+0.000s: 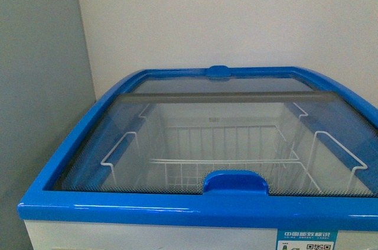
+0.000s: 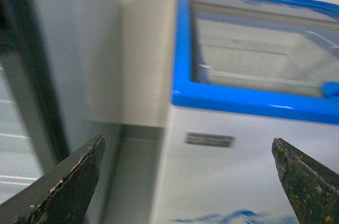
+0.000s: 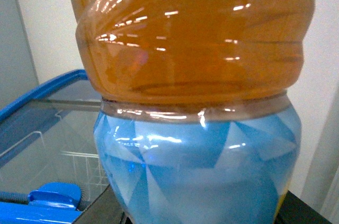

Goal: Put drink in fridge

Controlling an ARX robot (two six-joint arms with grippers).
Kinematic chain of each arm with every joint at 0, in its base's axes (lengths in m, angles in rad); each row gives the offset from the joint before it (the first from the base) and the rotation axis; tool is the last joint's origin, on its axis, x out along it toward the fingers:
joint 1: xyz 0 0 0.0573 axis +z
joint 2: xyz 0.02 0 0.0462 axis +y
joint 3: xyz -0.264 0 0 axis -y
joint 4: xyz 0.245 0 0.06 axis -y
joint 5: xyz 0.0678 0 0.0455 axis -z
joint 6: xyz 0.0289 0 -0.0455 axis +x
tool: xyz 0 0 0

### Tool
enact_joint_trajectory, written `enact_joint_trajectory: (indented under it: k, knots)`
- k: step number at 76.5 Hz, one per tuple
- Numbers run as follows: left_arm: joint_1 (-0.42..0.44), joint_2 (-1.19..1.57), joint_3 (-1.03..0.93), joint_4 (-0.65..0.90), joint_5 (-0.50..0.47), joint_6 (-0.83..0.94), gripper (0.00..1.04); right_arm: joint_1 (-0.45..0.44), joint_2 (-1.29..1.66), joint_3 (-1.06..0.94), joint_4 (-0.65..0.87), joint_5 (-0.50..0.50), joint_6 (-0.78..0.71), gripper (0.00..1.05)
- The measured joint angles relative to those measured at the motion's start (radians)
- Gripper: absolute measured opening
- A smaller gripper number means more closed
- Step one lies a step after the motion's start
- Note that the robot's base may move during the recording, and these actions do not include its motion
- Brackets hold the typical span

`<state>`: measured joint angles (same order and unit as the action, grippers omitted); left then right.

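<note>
Grips drink bottle (image 3: 193, 70) upright in right gripper (image 3: 198, 216), hard against its wrist camera. Holds left gripper (image 2: 186, 140) spread, empty, off left front corner of fridge (image 1: 177, 210). Finds fridge ahead, below bottle, glass lid (image 1: 177, 117) closed over wire baskets (image 1: 177, 173); likely needs left gripper on blue handle (image 1: 235, 182) first.

Rear wall (image 1: 236, 13): off-white, plain, matte, evenly lit.
Grey panel (image 1: 35, 84): flat, upright, at the left, meeting the rear wall along a vertical edge.
Dark frame (image 2: 29, 60): upright, blurred in the left wrist view.
Glazing (image 2: 13, 144): pale, beside the dark frame, crossed by faint horizontal lines.
</note>
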<state>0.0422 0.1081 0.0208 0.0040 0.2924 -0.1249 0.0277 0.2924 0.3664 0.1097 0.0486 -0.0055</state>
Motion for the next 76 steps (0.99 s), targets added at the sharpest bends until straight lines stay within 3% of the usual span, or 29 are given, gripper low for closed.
enact_joint_trajectory:
  k: [9,23,37,57,76]
  knots:
    - [0.012,0.177,0.002,0.19,0.063,0.003,0.97,0.0,0.0,0.0,0.0,0.0,0.0,0.37]
    - [0.05,0.66,0.107,0.629,0.155,0.118,0.97,0.0,0.0,0.0,0.0,0.0,0.0,0.37]
    - [0.028,0.991,0.303,0.814,0.234,0.303,0.97,0.0,0.0,0.0,0.0,0.001,0.0,0.37]
    - [-0.067,1.255,0.563,0.766,0.355,0.631,0.97,0.0,0.0,0.0,0.0,0.001,0.0,0.37]
    - [-0.218,1.371,0.76,0.548,0.468,0.95,0.97,0.0,0.0,0.0,0.0,0.0,0.0,0.37]
